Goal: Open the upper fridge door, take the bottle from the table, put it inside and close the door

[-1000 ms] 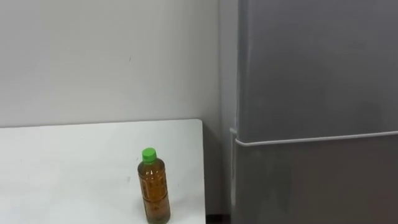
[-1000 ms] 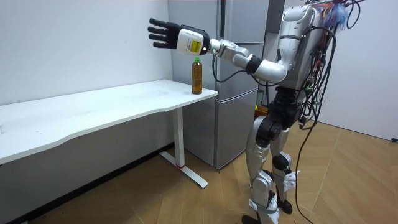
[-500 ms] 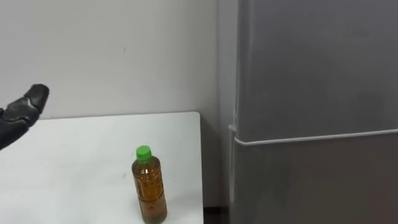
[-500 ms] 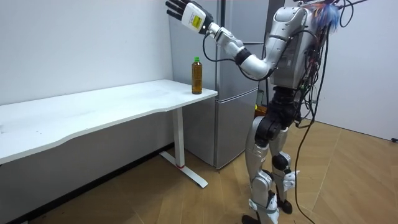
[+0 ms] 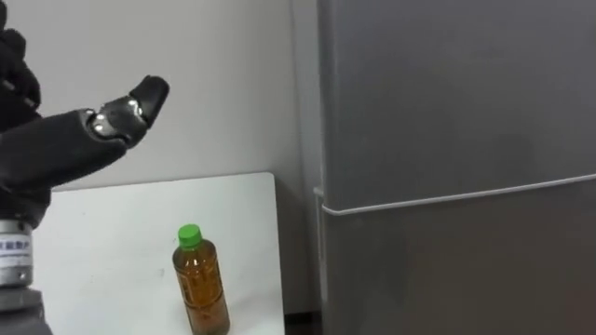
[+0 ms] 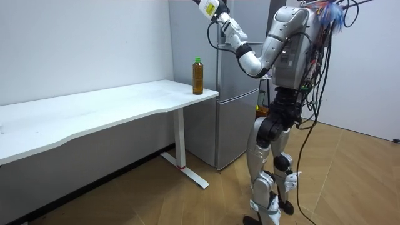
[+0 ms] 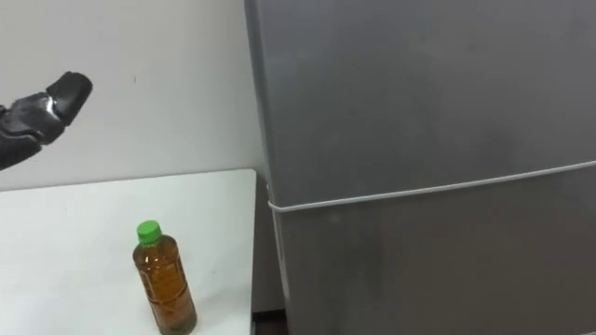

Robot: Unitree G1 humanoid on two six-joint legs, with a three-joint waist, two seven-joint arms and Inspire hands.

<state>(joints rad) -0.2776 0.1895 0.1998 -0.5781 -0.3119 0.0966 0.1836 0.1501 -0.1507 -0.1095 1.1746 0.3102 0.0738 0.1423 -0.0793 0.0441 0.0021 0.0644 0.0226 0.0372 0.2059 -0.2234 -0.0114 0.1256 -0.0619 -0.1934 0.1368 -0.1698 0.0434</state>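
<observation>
Room view: the robot stands upright before the grey two-door fridge [image 6: 234, 128], its left arm reaching up past the top edge. The amber, green-capped bottle [image 6: 197, 75] stands upright on the white table [image 6: 94, 112], at the corner beside the fridge. Left eye view: the left hand [image 5: 56, 154] hangs above the table, thumb out and fingers loosely extended, empty and well apart from the bottle. Both fridge doors are closed.

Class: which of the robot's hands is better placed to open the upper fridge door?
Left, probably: the left hand, fingers open, is raised near the shut upper fridge door, above the table holding the bottle.
</observation>
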